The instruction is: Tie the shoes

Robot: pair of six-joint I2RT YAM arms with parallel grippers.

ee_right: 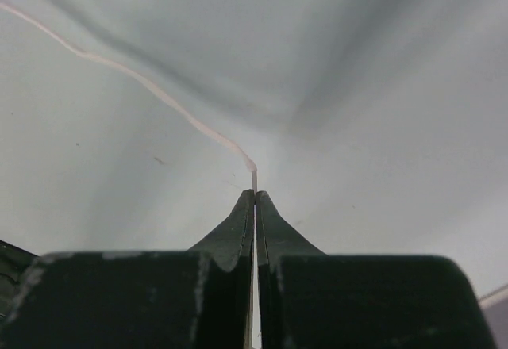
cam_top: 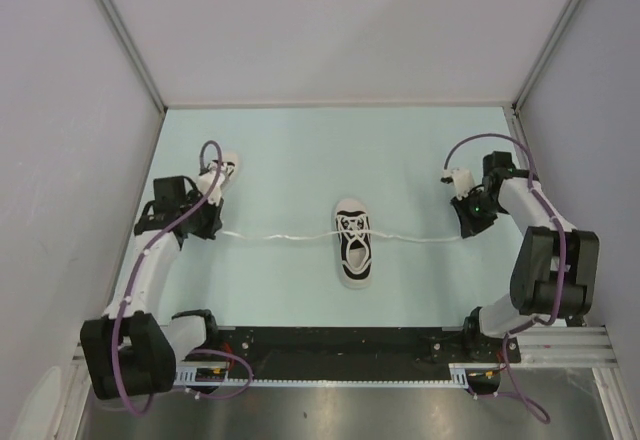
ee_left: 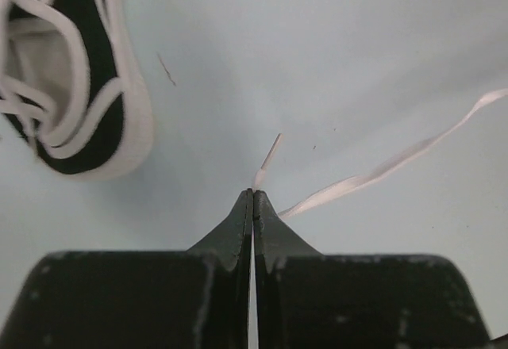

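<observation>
One black sneaker (cam_top: pixel 354 244) with a white toe cap lies in the middle of the table, its two white laces pulled out straight to either side. The second sneaker (cam_top: pixel 222 172) lies at the left, partly behind my left arm; it also shows in the left wrist view (ee_left: pixel 75 87). My left gripper (cam_top: pixel 212 228) is shut on the end of the left lace (ee_left: pixel 373 174), whose tip sticks out past the jaws. My right gripper (cam_top: pixel 466 228) is shut on the end of the right lace (ee_right: pixel 151 87).
The pale blue table (cam_top: pixel 300 150) is walled by grey panels at the back and on both sides. A black rail (cam_top: pixel 340 345) with the arm bases runs along the near edge.
</observation>
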